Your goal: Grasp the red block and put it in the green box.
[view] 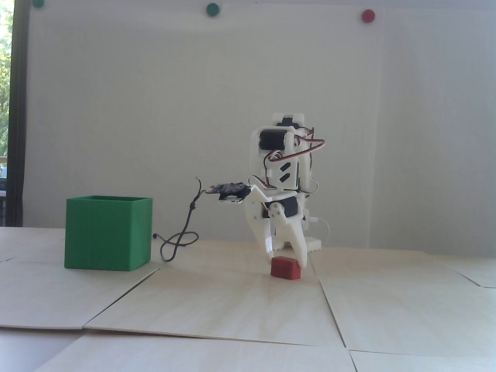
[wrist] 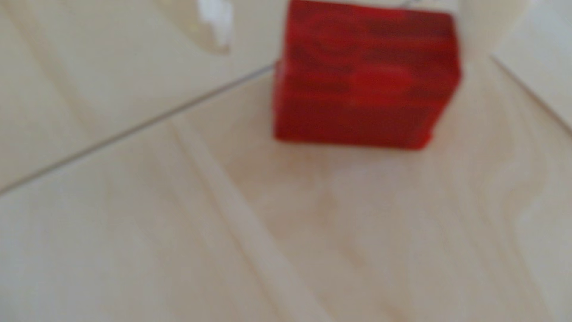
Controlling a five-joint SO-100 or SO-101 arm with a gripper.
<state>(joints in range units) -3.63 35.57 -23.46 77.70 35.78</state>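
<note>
Count: one green box (view: 107, 233), far off to the left of my tool in the fixed view; one red block (view: 285, 268) on the bench (view: 217, 306), directly under my tool (view: 286, 260). My arm is folded low and pointing down. Tool spread, fingers straddling the block's top. The wrist view is blurred, showing one block (wrist: 365, 77) at the upper edge.

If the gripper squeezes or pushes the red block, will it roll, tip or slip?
The red block probably will not roll: its faces look flat. It sits low and wide on the wooden table, so tipping seems unlikely. Its matte surface should grip fairly well.
</note>
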